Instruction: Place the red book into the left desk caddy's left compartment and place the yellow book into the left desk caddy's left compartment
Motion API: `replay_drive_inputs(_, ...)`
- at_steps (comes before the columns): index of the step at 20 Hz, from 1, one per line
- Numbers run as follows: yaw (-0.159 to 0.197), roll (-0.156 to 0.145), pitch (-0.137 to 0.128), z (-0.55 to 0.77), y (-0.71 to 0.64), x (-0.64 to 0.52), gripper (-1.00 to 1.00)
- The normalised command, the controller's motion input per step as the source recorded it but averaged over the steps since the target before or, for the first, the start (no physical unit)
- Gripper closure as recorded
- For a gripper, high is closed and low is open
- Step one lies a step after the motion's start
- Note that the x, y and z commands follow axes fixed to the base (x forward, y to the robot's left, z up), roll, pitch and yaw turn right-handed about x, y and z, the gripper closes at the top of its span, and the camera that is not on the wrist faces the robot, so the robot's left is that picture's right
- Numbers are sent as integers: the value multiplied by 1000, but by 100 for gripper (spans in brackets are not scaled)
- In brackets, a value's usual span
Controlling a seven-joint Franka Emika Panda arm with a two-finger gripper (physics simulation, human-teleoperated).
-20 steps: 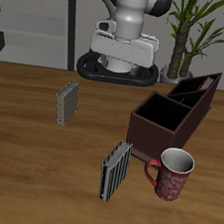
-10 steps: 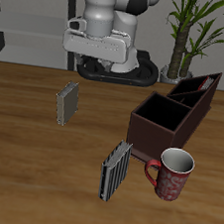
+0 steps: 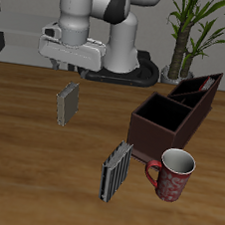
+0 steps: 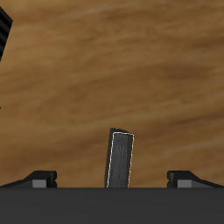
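The yellow book (image 3: 66, 103), thin with a grey cover, stands upright on the table, back from the front edge. My gripper (image 3: 64, 65) hangs open and empty above it, a little farther back. In the wrist view the book (image 4: 120, 159) stands between my two fingertips (image 4: 42, 178), below them and untouched. The left desk caddy (image 3: 210, 89), dark brown with a slanted wall, stands near the plant. A dark red strip inside it looks like the red book (image 3: 191, 93).
A boxier dark brown compartment of the same caddy is at its front. A red patterned mug (image 3: 174, 175) and a larger grey striped book (image 3: 115, 170) stand near the front edge. A potted plant (image 3: 191, 29) is at the back.
My arm has swung sideways from near the table's middle, away from the caddy, until the gripper is over the yellow book. Nothing on the table has moved.
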Motion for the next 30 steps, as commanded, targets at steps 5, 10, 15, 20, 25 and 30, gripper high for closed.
replay_drive_inputs(5, -5, -16, 33, -209, -119, 90, -100)
replay_drive_inputs(10, -16, -21, 3, -269, 9, -39, -100)
replay_drive_inputs(15, -2, -35, 10, -287, -51, 68, -100)
replay_drive_inputs(20, -29, -25, 6, -306, -59, -67, -100)
replay_drive_inputs(25, 10, -2, 26, -313, 9, -4, -100)
replay_drive_inputs(30, -31, 10, 27, -368, 25, -48, 100)
